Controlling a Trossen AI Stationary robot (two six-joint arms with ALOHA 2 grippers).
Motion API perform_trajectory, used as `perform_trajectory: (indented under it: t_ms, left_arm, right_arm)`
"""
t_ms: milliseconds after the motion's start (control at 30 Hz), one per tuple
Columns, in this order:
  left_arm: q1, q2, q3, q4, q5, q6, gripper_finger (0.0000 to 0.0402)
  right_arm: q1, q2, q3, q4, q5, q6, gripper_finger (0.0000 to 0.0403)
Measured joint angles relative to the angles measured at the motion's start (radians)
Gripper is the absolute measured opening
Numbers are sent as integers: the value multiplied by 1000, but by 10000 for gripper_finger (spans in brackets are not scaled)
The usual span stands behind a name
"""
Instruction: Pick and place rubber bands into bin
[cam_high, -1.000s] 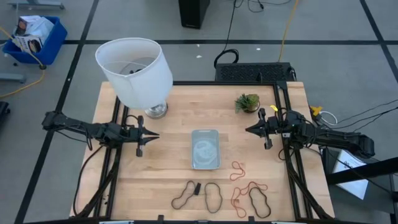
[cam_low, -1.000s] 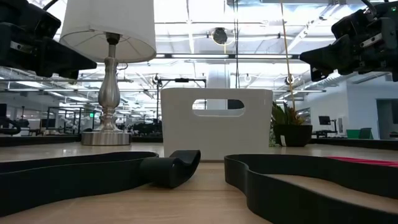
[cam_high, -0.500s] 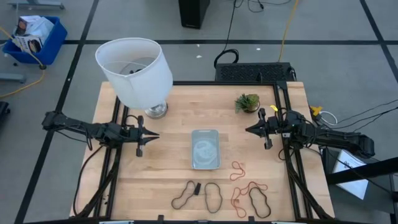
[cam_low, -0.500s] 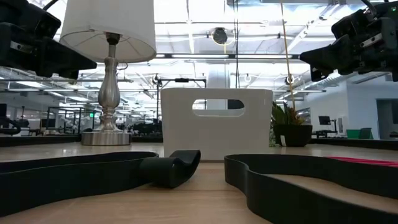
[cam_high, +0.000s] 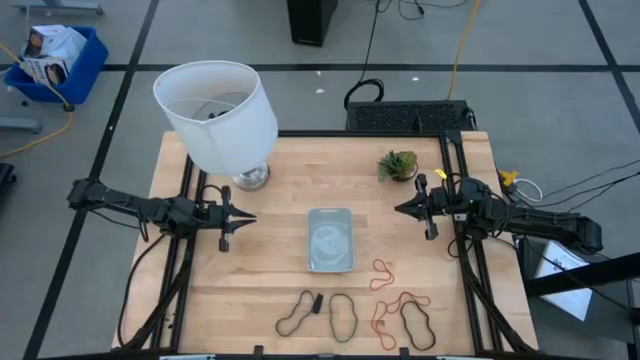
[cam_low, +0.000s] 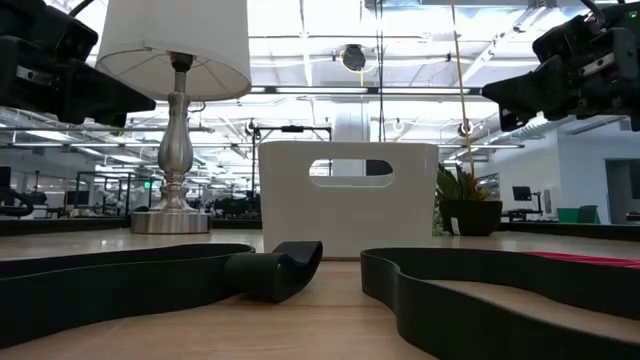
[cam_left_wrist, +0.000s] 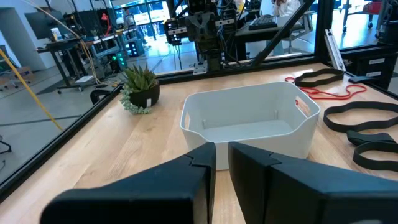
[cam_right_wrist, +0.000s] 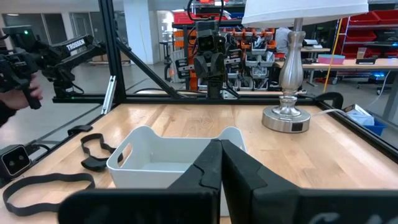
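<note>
The white bin (cam_high: 330, 240) stands empty at the table's middle; it also shows in the low view (cam_low: 348, 200) and in both wrist views (cam_left_wrist: 249, 121) (cam_right_wrist: 168, 163). Several rubber bands lie flat near the table's front edge: black loops (cam_high: 298, 313) (cam_high: 344, 315) (cam_high: 418, 325) and red-orange loops (cam_high: 383, 272) (cam_high: 390, 310). My left gripper (cam_high: 245, 219) hovers left of the bin, slightly open and empty, pointing at it. My right gripper (cam_high: 402, 209) hovers right of the bin, shut and empty, pointing at it.
A lamp with a big white shade (cam_high: 217, 115) stands at the table's far left. A small potted plant (cam_high: 398, 164) stands at the far right. A blue crate (cam_high: 55, 55) sits on the floor beyond the table. Bare wood lies between the bin and each gripper.
</note>
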Motion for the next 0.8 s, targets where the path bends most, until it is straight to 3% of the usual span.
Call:
perform_trajectory:
  t_ms: [300, 667, 800]
  left_arm:
    - [0, 0, 0, 57, 0, -7, 51]
    - [0, 0, 0, 93, 8, -270, 51]
    - [0, 0, 0, 109, 8, -263, 51]
  right_arm:
    - [0, 0, 0, 25, 0, 47, 0]
    - [0, 0, 1, 82, 54, 15, 0]
    - [12, 0, 53, 18, 105, 46, 10]
